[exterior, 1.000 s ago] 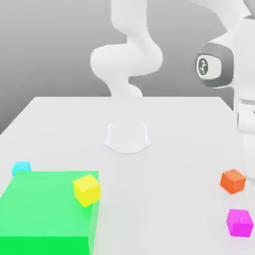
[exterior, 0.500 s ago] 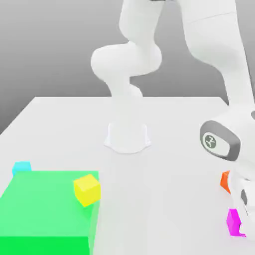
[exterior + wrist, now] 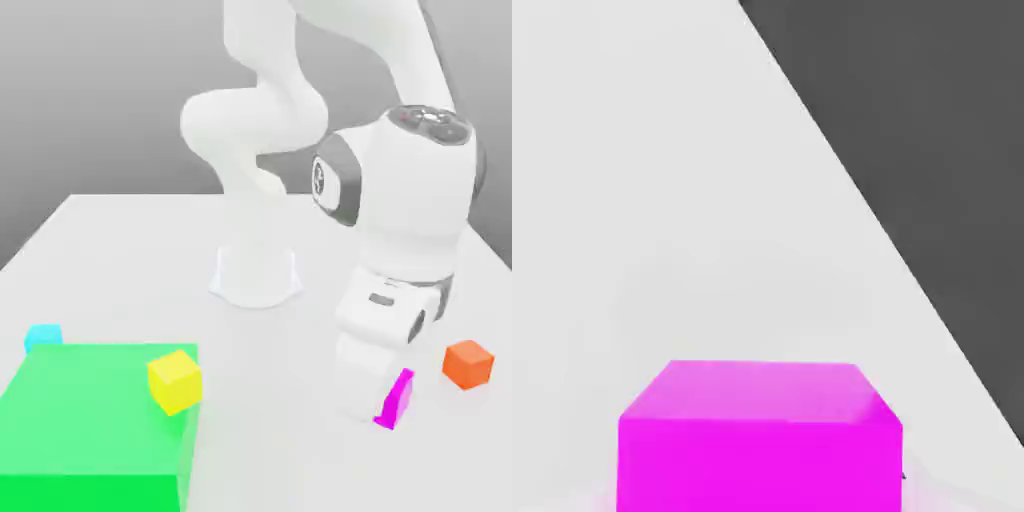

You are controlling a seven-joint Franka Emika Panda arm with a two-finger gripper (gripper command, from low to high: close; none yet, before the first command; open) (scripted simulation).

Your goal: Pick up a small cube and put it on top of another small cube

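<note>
The small magenta cube [image 3: 397, 398] sits between my gripper's [image 3: 385, 405] fingers, which are shut on it; just a thin strip of it shows beside the white finger [image 3: 360, 385]. In the hand view the same magenta cube [image 3: 757, 435] sits close up against the white table [image 3: 662, 200]. The yellow cube [image 3: 175, 380] rests at the far right corner of a green block [image 3: 80, 420], well off to the exterior view's left of my gripper.
An orange cube [image 3: 468, 363] lies on the table to the exterior view's right of my gripper. A cyan cube [image 3: 43, 337] stands behind the green block's far left corner. The arm's white base [image 3: 256, 275] stands mid-table.
My gripper came down over the magenta cube, shut on it, and has carried it toward the exterior view's left, away from the orange cube. The other cubes have not moved.
</note>
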